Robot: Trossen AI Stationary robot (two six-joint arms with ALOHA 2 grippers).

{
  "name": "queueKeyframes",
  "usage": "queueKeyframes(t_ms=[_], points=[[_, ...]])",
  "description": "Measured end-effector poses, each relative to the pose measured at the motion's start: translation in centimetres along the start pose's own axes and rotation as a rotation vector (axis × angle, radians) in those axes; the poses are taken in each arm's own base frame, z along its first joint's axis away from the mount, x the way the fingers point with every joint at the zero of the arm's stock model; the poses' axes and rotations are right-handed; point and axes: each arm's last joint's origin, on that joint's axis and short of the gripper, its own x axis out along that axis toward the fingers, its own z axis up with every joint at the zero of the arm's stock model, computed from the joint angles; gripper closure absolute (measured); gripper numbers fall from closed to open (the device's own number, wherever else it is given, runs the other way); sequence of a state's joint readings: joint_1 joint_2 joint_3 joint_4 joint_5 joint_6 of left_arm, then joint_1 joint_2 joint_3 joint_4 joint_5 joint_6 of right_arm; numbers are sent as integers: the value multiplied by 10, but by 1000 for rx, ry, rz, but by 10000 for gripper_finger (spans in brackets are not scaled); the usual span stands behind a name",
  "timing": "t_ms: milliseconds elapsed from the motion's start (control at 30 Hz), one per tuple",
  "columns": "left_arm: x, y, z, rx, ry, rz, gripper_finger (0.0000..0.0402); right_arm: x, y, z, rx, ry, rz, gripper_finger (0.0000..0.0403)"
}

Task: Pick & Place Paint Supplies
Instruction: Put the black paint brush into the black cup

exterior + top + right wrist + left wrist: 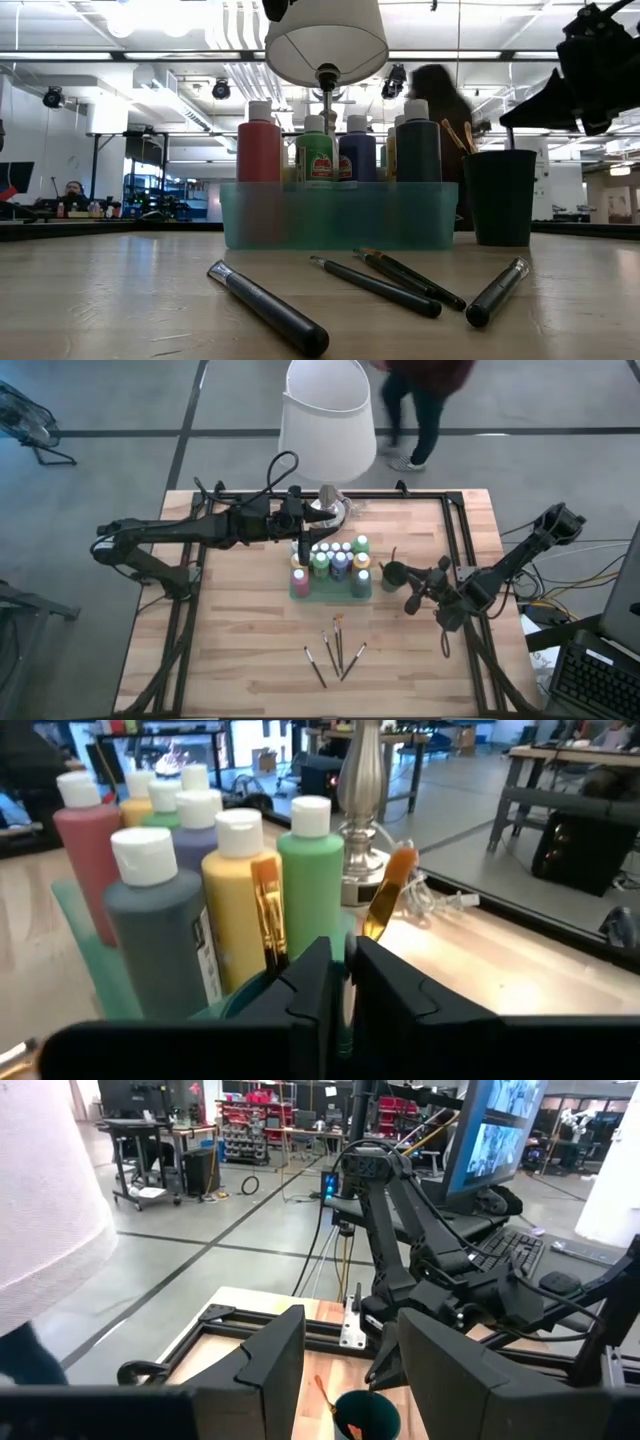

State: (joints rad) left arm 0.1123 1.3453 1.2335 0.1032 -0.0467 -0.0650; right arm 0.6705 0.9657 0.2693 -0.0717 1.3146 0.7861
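Task is sitting roughly midway by my read. The paint bottles are standing upright, white caps up, packed in the teal bin at frame centre in the high view; red, green, blue, yellow and a dark one are showing in the low view. Two brushes with orange bristles are already standing in the dark cup, just right of the bin. Four brushes are lying loose on the desk, lower centre in the high view, fanned out and well apart from the cup; I'm judging those as what's left. They're thin, dark-handled, with silver ferrules, flat on the wood, so they're going to need a low pinch. My right fingers are hovering right over the cup, almost pressed together with only a thin slit between them, and I'm seeing a thin brush there, its lower end down in the cup; the two bristle tips are poking up just behind them. My left fingers are parked up by the lamp at upper centre of the high view, above the back of the bin, spread partway with nothing between them, looking across at the cup and the other arm. A person is walking past beyond the desk's far edge, at the top of the frame, clear of both arms.
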Motion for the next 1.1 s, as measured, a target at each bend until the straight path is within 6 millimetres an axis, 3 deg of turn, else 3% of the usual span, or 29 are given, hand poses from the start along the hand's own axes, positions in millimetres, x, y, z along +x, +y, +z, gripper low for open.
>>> queueKeyframes(t_ms=[367, 533, 767, 900, 1100], points=[[0, 0, -3, -34, 29, -4, 234, 5, 0, 3, -13, 24, -9, 255], [0, 0, -6, -84, 62, 1, 234, 4, 11, 24, -90, 4, 0, 215], [-1, 0, -9, -92, 96, -10, 234, -1, 32, 76, -195, -39, 24, 198], [-1, -1, -9, -92, 99, -16, 234, -6, 42, 116, -135, -67, 52, 208], [-1, -1, -9, -88, 100, -23, 234, -17, 54, 178, 29, -51, 269, 238]])
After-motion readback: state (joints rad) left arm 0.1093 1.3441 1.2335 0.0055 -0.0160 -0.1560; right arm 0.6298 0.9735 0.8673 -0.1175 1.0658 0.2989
